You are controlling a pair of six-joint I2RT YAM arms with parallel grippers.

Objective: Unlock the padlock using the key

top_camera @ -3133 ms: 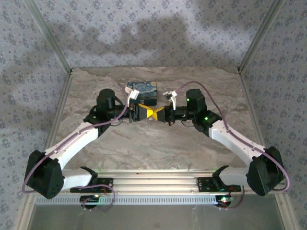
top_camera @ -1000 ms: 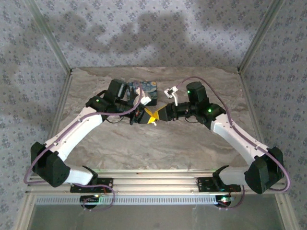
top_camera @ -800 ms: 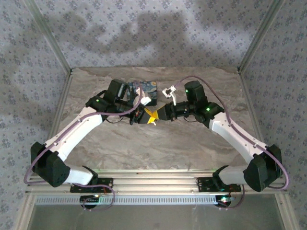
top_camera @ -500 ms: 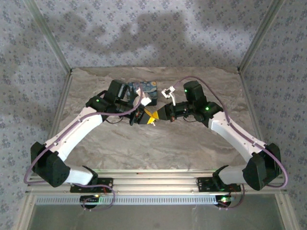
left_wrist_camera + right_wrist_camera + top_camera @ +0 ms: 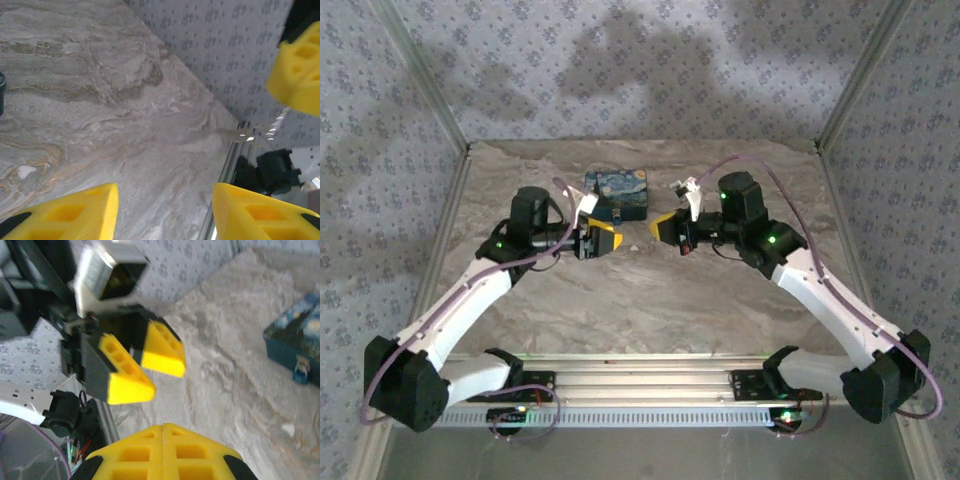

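The blue box (image 5: 617, 194) with its starry print lies flat on the marble table near the back; it also shows at the right edge of the right wrist view (image 5: 297, 345). My left gripper (image 5: 608, 236) hovers just in front of it and to the left, its yellow fingers (image 5: 75, 210) spread apart with bare table between them. My right gripper (image 5: 654, 225) faces it from the right, a short gap away, its two yellow fingers pressed together (image 5: 163, 427) with nothing visible between them. The key is out of view.
The marble table (image 5: 640, 300) is boxed in by patterned walls at the back and sides. A metal rail (image 5: 640, 385) runs along the near edge by the arm bases. A small white speck (image 5: 25, 171) lies on the table.
The two grippers were tip to tip in front of the box; they have drawn apart. My left arm pulled back to the left and its fingers opened. The right fingers are still closed.
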